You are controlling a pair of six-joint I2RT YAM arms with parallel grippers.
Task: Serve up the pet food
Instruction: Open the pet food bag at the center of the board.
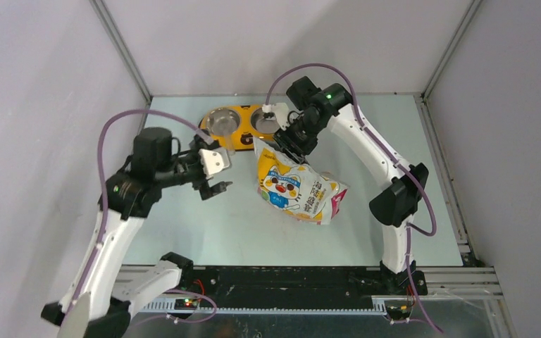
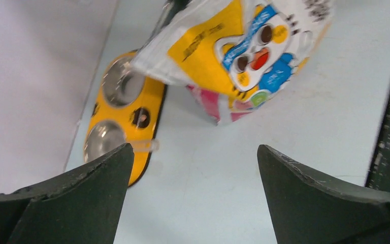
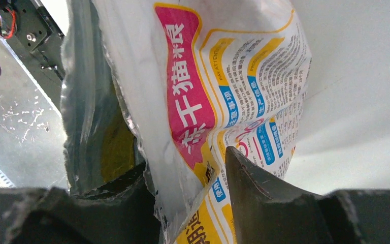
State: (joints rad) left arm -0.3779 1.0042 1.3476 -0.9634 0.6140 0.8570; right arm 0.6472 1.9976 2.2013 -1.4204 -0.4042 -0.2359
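The dark fingers [image 3: 264, 203] of the right gripper [image 3: 185, 162] fill the bottom of the right wrist view, and they are part open on the top edge of the pet food bag [image 3: 223, 76]; part of the bag is between them. The film is glossy and wrinkled, with a pink stripe, white and yellow fields, and small blue printed text. At the left side the bag mouth is open, and the inside is grey and shiny. The food itself is not visible in any view.

From above, the right gripper [image 1: 289, 144] holds the bag [image 1: 299, 190] by its upper corner, just beside the right bowl of the yellow feeder [image 1: 236, 123]. The bag hangs tilted, with the cartoon cat face up. Its lower end is over the middle of the pale table [image 1: 183, 225]; I cannot tell if it touches.

The left gripper [image 1: 215, 176] is near the bag on its left, apart from it. Its jaws are spread wide and hold nothing, as seen in the left wrist view [image 2: 194, 147]. A clear plastic piece [image 2: 144, 146] lies at the feeder's edge.
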